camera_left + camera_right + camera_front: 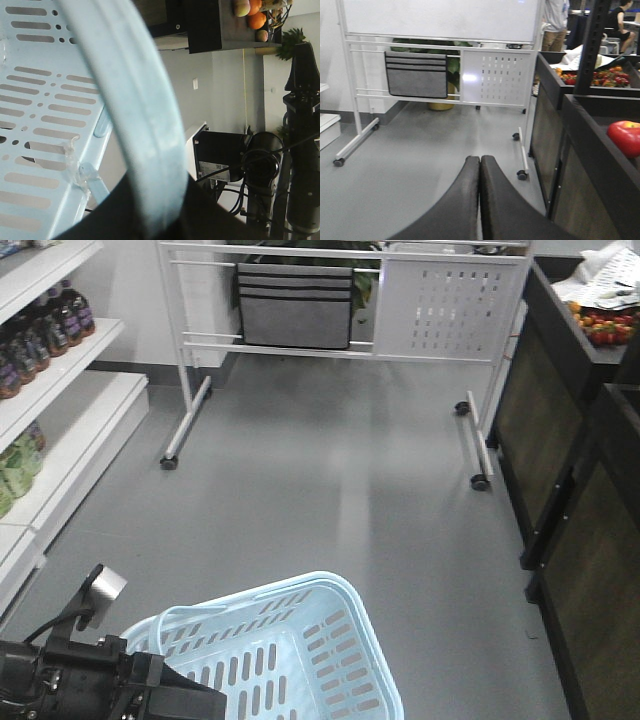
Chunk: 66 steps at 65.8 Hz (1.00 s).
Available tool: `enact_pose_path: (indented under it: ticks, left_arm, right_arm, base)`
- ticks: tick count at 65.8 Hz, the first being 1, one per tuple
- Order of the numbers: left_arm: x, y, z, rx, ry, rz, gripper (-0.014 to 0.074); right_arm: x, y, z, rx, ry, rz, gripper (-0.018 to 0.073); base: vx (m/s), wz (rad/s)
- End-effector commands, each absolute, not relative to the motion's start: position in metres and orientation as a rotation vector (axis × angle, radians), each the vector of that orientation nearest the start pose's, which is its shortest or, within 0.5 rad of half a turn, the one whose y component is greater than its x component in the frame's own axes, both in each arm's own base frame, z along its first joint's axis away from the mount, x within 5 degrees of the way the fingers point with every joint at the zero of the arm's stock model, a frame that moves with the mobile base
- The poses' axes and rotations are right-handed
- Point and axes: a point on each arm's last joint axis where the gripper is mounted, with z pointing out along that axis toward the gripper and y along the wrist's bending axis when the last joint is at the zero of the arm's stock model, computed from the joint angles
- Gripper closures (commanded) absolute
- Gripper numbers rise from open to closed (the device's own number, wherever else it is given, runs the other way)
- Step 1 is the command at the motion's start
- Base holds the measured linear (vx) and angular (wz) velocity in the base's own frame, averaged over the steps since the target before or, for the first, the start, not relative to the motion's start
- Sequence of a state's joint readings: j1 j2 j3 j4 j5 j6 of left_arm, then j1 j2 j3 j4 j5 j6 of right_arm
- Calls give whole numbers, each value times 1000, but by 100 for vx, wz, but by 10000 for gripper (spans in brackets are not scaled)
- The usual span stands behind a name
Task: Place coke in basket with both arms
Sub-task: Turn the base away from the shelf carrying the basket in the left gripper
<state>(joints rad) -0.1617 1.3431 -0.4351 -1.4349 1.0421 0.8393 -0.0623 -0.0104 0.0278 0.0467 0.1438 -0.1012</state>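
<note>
Left gripper (160,225) is clamping onto the pale blue swing handle (137,100) of the light blue plastic shopping basket (365,630). In the left wrist view the handle is running straight down into the black jaws, with black showing on both sides of it. At 1 o'clock in that view a few round oranges (256,20) are sitting in a dark bin.

In the front view the black left arm (60,680) is sitting at 7 o'clock with its small grey metal tab (104,585) sticking up. The basket is sitting right beside it at 6 o'clock, slotted walls facing the camera. Where the coke is, I can't tell from these views.

Going left to right across the front view:
- The white shop shelves (70,370) at 9 o'clock are carrying dark bottles (45,325) up top and green bottles (18,465) lower down.
- At 12 o'clock a white rolling metal stand (440,310) is standing on the grey floor (320,500), with a grey fabric pouch (295,305) hanging on its rails.
- From 2 to 4 o'clock dark wooden produce bins (560,440) are lining the side, with small red and yellow fruit (608,328) piling up in the far one.

The right gripper (480,165) is holding its black fingers pressed together tip to tip, nothing between them, pointing out over the floor toward the stand. At 3 o'clock in that wrist view a round red apple (625,137) is lying in a dark bin.
</note>
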Motion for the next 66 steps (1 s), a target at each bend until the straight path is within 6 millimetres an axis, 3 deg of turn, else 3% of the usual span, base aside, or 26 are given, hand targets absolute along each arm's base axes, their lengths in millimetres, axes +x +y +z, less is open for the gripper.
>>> enact_pose_path:
  ticks: [1,66]
  left_arm:
    - [170,-112,214,11,2468,-1680,603]
    - [170,-112,214,12,2467,-1679,603]
  right_arm:
    - [56,-4,196,3,1566,-99,569]
    - [56,-4,196,3,1566,-99,569]
  base:
    - [3,-29]
    - [12,-12]
